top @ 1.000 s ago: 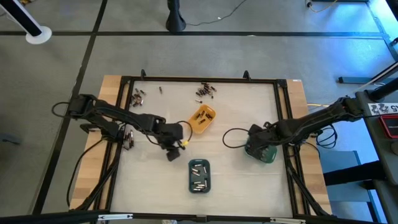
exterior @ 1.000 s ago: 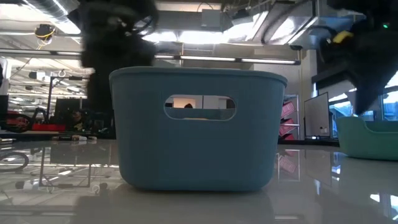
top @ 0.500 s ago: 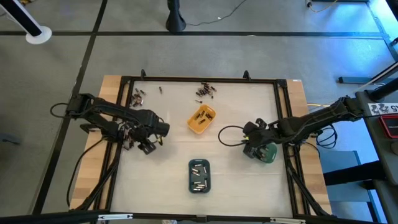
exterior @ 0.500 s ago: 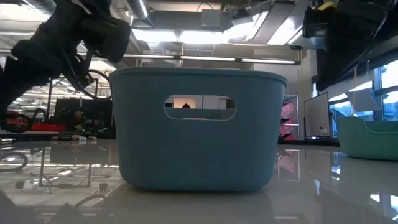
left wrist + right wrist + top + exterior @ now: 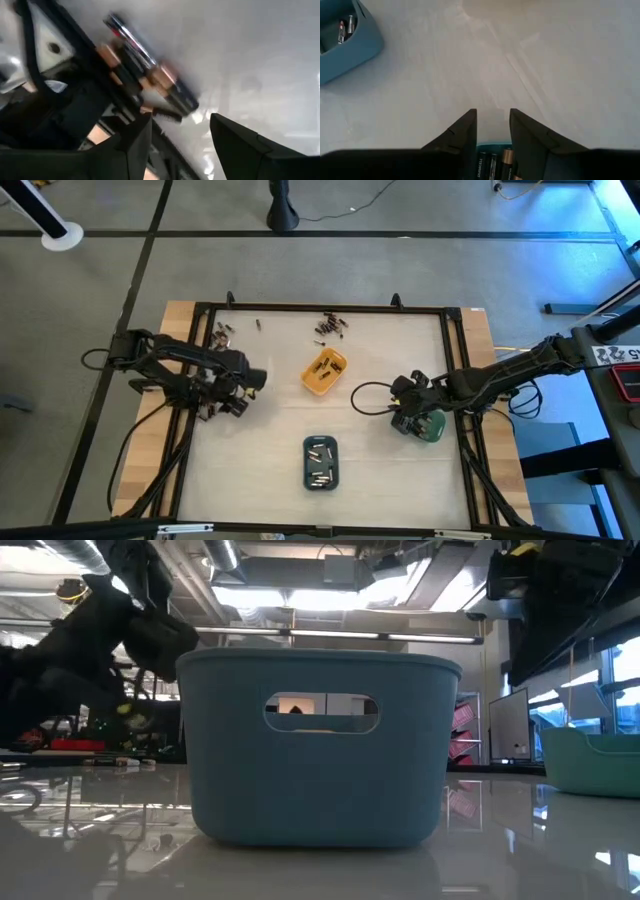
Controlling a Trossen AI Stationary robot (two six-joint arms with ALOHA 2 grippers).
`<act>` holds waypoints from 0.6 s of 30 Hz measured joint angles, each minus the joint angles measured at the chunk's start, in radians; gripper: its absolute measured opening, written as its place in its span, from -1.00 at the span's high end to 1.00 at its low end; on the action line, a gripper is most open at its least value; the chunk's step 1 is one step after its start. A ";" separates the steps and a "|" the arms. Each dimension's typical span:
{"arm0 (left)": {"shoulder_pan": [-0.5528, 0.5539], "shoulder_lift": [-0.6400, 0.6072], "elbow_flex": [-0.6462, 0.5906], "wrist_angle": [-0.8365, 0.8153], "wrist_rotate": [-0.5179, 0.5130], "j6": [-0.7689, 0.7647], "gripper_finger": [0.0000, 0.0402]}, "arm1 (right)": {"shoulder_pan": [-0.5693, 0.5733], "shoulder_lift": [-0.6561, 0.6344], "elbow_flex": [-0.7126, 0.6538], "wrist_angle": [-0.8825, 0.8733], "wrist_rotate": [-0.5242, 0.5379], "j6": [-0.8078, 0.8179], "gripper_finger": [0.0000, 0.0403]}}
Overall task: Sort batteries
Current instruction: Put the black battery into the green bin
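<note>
Swung back from beside the orange tray (image 5: 324, 371) to the table's left edge since a second ago: left gripper (image 5: 232, 402) in the high view, above the loose batteries (image 5: 207, 406) there, right gripper (image 5: 408, 420) over the green tray (image 5: 430, 426). Blocked mostly by the blue tray (image 5: 320, 745) in the low view. Spread and empty in the left wrist view, fingers (image 5: 135, 145) just short of the cells (image 5: 150, 80), so probably a reach-to-pick step needing a descent astride one cell; slightly parted and empty in the right wrist view, right fingers (image 5: 462, 135) above the green tray's cells (image 5: 492, 162).

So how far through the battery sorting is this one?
Partly done: the slate-blue tray, orange tray and green tray all hold cells. The open left claw is reaching the pile by the table's left edge. Three loose clusters remain.
</note>
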 joint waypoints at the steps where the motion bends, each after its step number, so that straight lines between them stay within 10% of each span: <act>1: 0.001 -0.001 0.002 0.008 -0.012 -0.013 0.05 | 0.000 0.000 0.000 -0.001 0.000 0.000 0.42; 18: -0.002 -0.002 -0.106 0.177 -0.048 -0.008 0.05 | 0.000 0.000 0.001 0.026 0.016 -0.019 0.42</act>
